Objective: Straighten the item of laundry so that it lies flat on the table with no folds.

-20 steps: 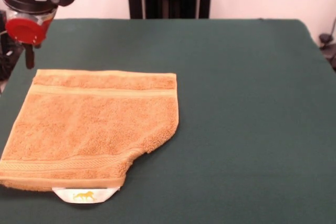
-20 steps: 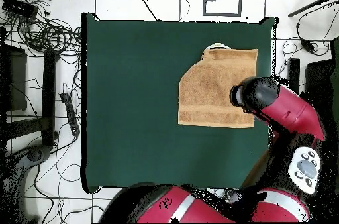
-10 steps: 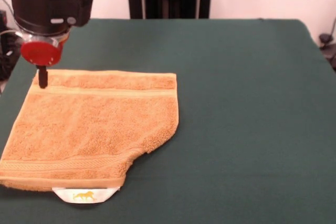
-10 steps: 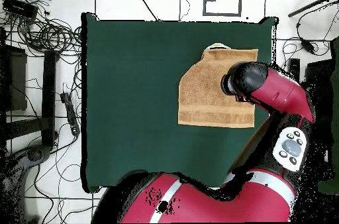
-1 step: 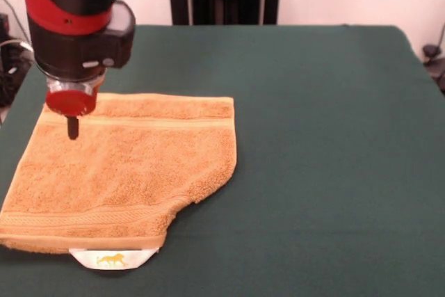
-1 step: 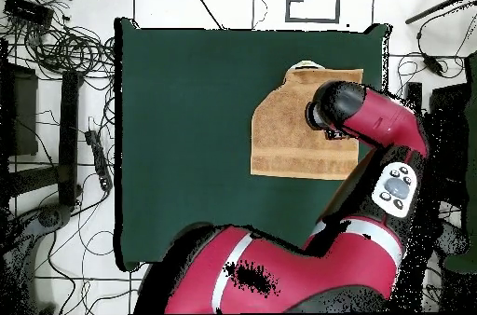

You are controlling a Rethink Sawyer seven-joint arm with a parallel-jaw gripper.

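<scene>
Lying on the green surface near its left edge in the front view, the orange-tan towel has one near corner folded in, with a white tag poking out under its near edge. The gripper hangs over the towel's far left part; whether its jaws are open or shut cannot be told.

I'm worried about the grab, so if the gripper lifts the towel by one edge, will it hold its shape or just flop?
The towel will probably flop: it is soft terry, already folded over on itself. It likely drags on the felt table rather than sliding, and seems light.
</scene>
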